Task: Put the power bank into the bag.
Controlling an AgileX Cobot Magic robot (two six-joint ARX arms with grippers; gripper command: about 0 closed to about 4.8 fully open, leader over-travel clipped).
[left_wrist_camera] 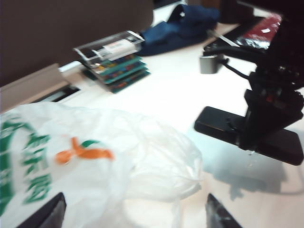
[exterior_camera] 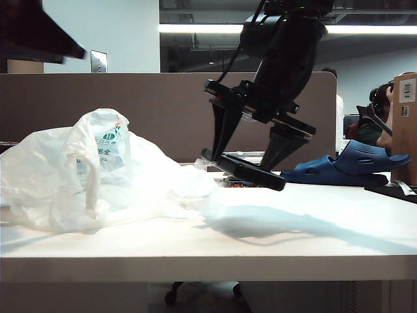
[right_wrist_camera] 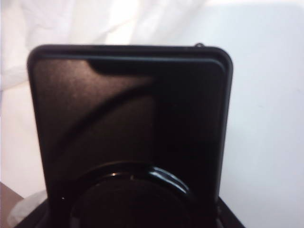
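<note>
The power bank [exterior_camera: 260,176] is a flat black slab hanging tilted above the table, just right of the bag [exterior_camera: 98,173]. My right gripper [exterior_camera: 241,163] is shut on its edges from above. In the right wrist view the power bank [right_wrist_camera: 128,118] fills most of the frame, with a ring mark low on its face. The bag is crumpled white plastic with green and orange print [left_wrist_camera: 71,156] and lies on the left of the table. My left gripper [left_wrist_camera: 133,218] hovers over the bag, open, with nothing between its fingertips [left_wrist_camera: 50,213]. From there the power bank [left_wrist_camera: 221,126] shows beyond the bag.
A dark blue clog [exterior_camera: 352,163] lies at the back right of the white table [exterior_camera: 293,241]. A clear case on stacked card boxes [left_wrist_camera: 114,61] sits by the brown partition [exterior_camera: 150,98]. A cardboard box [exterior_camera: 405,124] and a person stand at far right.
</note>
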